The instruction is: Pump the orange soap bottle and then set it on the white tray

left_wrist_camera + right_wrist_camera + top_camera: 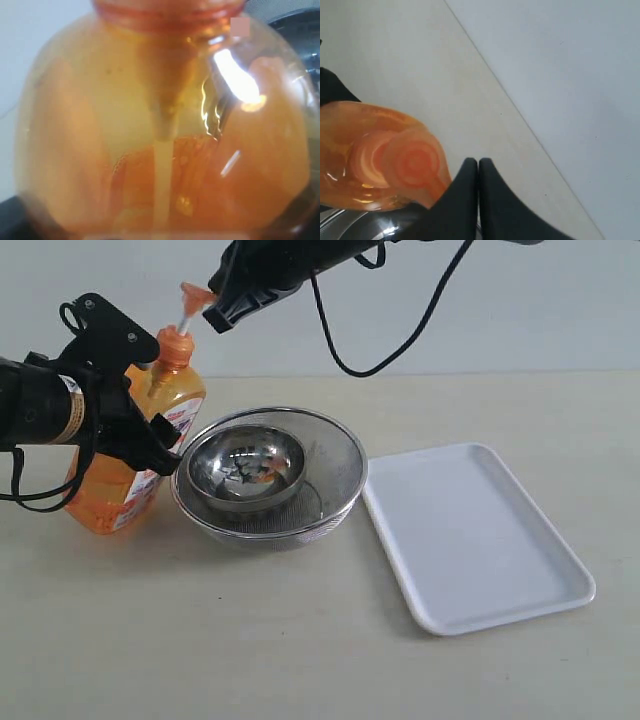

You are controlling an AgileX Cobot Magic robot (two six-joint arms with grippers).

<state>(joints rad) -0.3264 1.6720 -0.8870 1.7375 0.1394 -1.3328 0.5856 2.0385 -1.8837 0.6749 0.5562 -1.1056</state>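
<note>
One left gripper [148, 400], tilted — clasping bottle [105, 502]

We note the soap bottle [120, 490] leftmost on the table [300, 640], just beside the larger bowl [340, 475] at centre. A smaller bowl [245, 465] sits inside it. The tray [475, 540] lies to the right, just beside the larger bowl's rim.
</note>
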